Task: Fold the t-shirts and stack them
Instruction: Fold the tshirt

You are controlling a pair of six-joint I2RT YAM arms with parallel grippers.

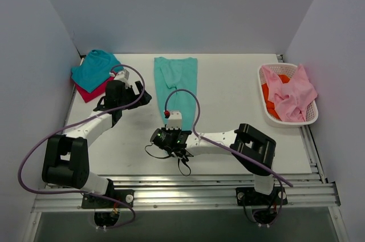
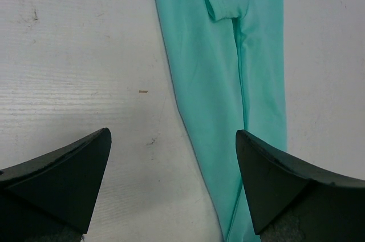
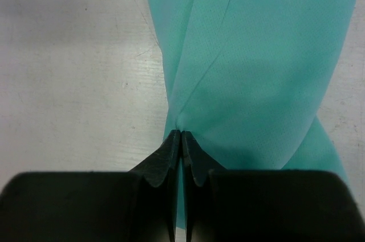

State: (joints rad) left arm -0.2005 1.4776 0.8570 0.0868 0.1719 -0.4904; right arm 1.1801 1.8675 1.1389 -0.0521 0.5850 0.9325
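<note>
The light mint-green t-shirt [image 1: 175, 79] lies folded into a long narrow strip in the middle of the table, running away from me. My right gripper [image 1: 171, 114] is at its near end, and in the right wrist view it [image 3: 181, 133] is shut on the near left edge of the shirt [image 3: 256, 71]. My left gripper [image 1: 146, 97] is open and empty just left of the strip. In the left wrist view it [image 2: 173, 139] hangs over bare table, with its right finger [image 2: 274, 179] over the shirt [image 2: 228, 82]. The teal t-shirt [image 1: 94, 68] lies on the magenta-red one [image 1: 91, 92] at the back left.
A white lattice basket [image 1: 312, 117] stands at the right edge with pink cloth [image 1: 292, 95] and something orange [image 1: 267, 93] in it. Grey walls close off the left, back and right. A metal rail runs along the near edge [image 1: 182, 188].
</note>
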